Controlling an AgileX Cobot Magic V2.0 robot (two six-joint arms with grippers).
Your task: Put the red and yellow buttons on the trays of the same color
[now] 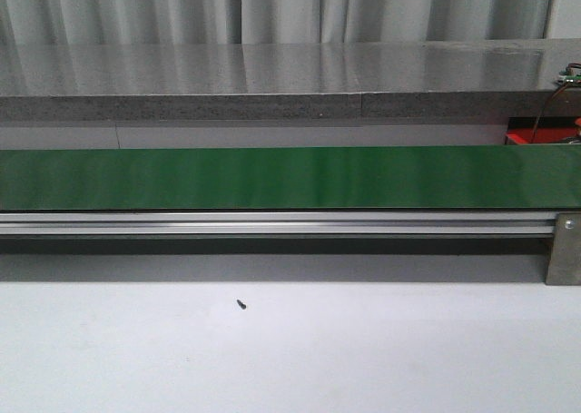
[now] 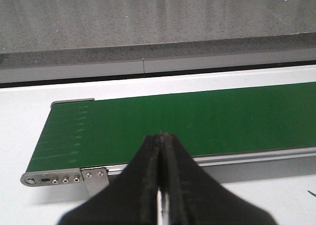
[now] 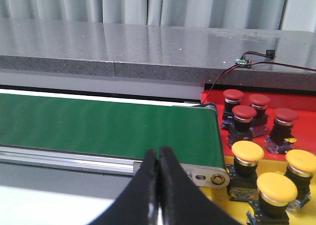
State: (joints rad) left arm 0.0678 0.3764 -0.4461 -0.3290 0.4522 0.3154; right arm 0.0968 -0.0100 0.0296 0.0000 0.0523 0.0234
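In the right wrist view several red buttons stand on a red tray, and three yellow buttons stand on a yellow tray, both just past the end of the green conveyor belt. My right gripper is shut and empty, hovering near the belt's end rail. My left gripper is shut and empty over the other end of the belt. The belt carries no buttons in the front view, where neither gripper shows.
A grey stone ledge runs behind the belt, with curtains beyond. An aluminium rail and end bracket front the conveyor. A small circuit board with wires lies on the ledge. A tiny dark speck lies on the white table.
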